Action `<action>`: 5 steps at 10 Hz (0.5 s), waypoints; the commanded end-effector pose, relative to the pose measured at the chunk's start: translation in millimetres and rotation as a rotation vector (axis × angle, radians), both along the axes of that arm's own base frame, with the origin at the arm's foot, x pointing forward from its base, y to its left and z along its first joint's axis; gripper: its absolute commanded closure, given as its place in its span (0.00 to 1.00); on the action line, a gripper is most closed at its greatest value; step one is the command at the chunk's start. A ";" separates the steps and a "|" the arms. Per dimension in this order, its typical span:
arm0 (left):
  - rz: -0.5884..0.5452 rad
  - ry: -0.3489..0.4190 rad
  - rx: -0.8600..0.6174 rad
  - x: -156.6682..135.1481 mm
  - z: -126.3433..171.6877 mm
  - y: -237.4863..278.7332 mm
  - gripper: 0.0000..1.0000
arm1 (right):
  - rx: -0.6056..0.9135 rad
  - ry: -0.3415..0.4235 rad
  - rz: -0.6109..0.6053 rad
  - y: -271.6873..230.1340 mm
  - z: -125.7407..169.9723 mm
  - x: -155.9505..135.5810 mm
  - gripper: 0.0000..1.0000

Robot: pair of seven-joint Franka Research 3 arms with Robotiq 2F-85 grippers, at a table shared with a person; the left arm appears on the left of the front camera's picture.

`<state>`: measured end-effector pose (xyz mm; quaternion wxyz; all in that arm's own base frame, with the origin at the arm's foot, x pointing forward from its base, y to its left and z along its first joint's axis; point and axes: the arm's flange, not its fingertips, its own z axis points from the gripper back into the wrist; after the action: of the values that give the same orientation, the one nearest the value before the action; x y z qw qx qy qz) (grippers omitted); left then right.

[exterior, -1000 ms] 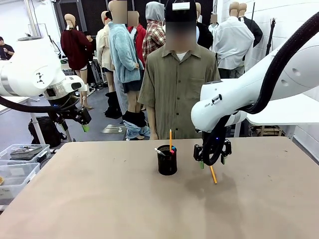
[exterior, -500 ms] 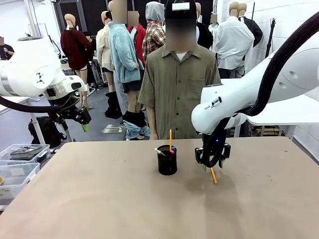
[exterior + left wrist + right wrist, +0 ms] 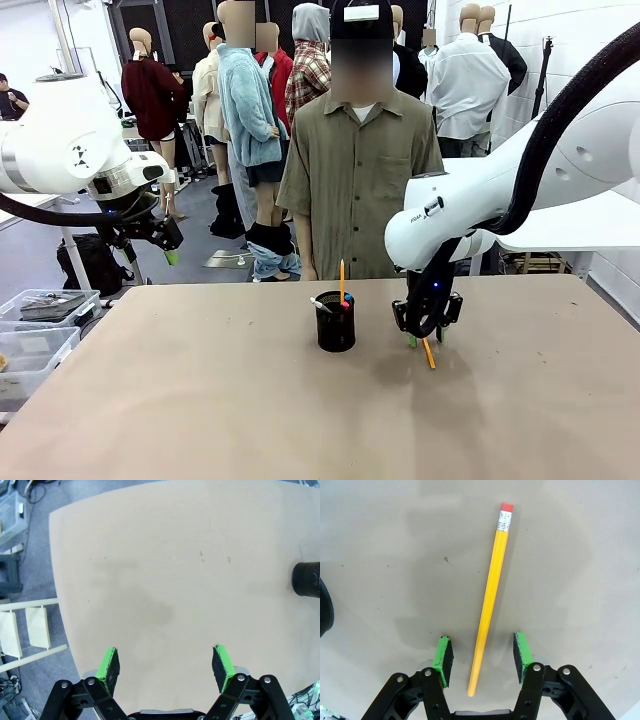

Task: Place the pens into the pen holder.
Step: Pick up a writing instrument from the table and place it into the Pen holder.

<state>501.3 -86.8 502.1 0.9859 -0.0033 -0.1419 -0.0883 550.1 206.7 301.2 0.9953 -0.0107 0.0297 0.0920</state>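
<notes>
An orange-yellow pencil with a red eraser lies flat on the tan table; it also shows as a short orange stick right of the holder. My right gripper hangs open low over it, green pads on either side of its lower end, not touching. The black mesh pen holder stands at the table's middle with several pens in it, one orange pencil upright; it also shows at the left wrist view's right edge. My left gripper is open and empty, raised high over the table's left part.
A person in an olive shirt stands at the far side behind the holder. Clear plastic bins sit off the table's left edge. Bare tabletop spreads in front of the holder and to the left.
My right gripper has sunk lower toward the table over the lying pencil. The left arm has stayed still.
</notes>
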 end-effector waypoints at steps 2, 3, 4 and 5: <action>-0.013 -0.006 -0.004 -1.3 0.0 2.6 0.04 | 0.005 -0.011 -0.014 3.7 -4.9 6.0 0.37; -0.013 -0.006 -0.004 -1.3 0.0 2.6 0.04 | 0.008 -0.012 -0.008 2.9 -5.8 5.8 0.57; -0.013 -0.006 -0.004 -1.3 0.0 2.6 0.04 | 0.013 -0.010 -0.002 2.9 -5.7 5.8 0.77; -0.013 -0.006 -0.004 -1.3 0.0 2.6 0.04 | 0.011 -0.010 -0.002 2.4 -6.4 5.8 0.97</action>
<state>501.3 -86.8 502.1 0.9859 -0.0033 -0.1419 -0.0883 550.9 212.8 303.2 0.9950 -0.0091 0.0268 0.0960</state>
